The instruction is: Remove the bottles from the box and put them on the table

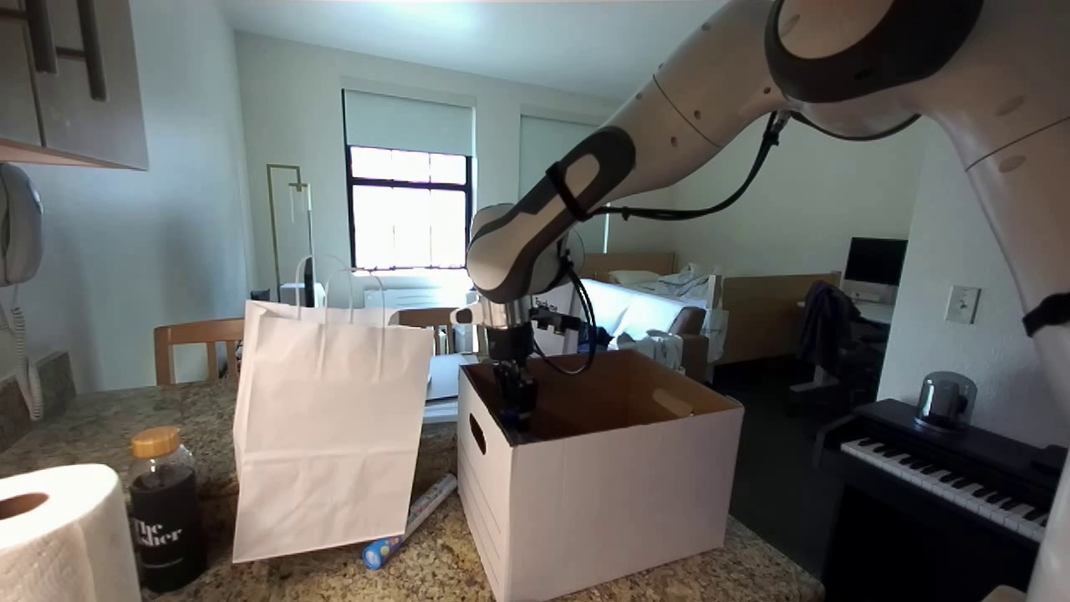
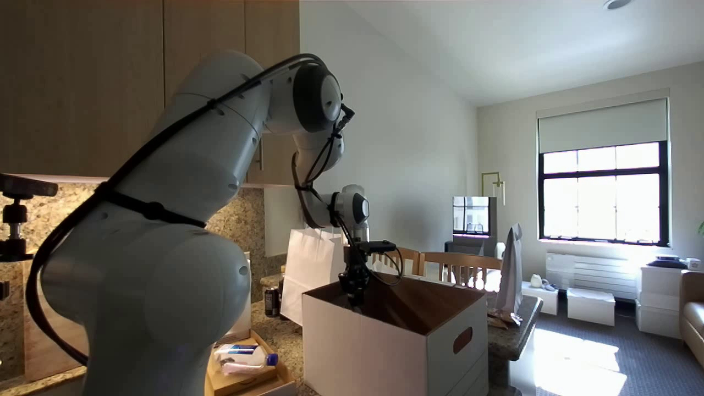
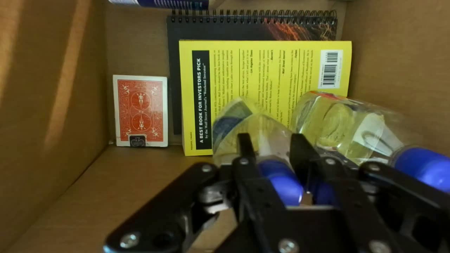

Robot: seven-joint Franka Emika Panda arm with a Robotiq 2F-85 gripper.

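Hanging inside the box [image 1: 619, 502], fingers partly open over one bottle [image 3: 270, 138], with another bottle [image 3: 365, 137] at wrist-view three o'clock!

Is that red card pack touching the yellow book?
Apart. The wrist view shows black spiral notebook in the gap between the card pack and yellow book.

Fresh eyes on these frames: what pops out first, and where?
Probably the big white box on the speckled table, with the robot arm bent over it and the gripper down inside. In the wrist view, a bright yellow book lies in the box, with clear blue-capped bottles by it, one between the jaws. A tall white paper bag stands beside the box in both exterior views.
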